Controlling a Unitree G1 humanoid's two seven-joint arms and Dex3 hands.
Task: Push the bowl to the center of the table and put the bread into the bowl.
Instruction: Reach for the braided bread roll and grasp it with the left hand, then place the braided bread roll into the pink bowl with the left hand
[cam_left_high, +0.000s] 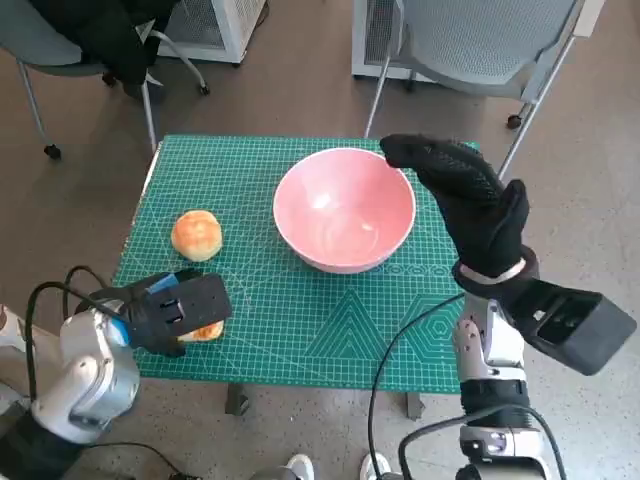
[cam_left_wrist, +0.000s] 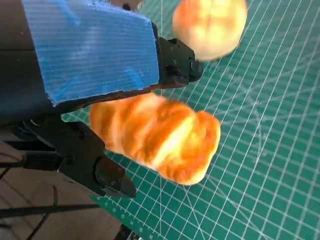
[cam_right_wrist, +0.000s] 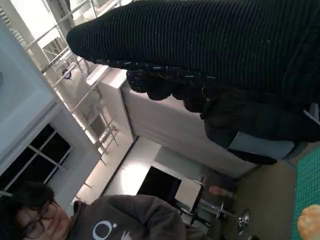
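Pink, smooth and round, bowl (cam_left_high: 345, 210) near mid-tabletop (cam_left_high: 300, 330), just beside gloved right hand (cam_left_high: 465, 205), fingers extended together and holding nothing. Golden twisted bread (cam_left_wrist: 160, 137) between black fingers (cam_left_wrist: 107, 177) of left hand (cam_left_high: 175, 310); whether pinched or merely bracketed, cannot tell. Second round bun (cam_left_high: 197, 235) just beyond the fingers. Risk: soft, glossy crust likely to squash or slip from hard fingers on lifting.

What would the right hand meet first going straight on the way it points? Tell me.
Probably nothing on the table: the right hand is raised beside the pink bowl, pointing past its far rim toward the chair beyond. Depth is unclear.
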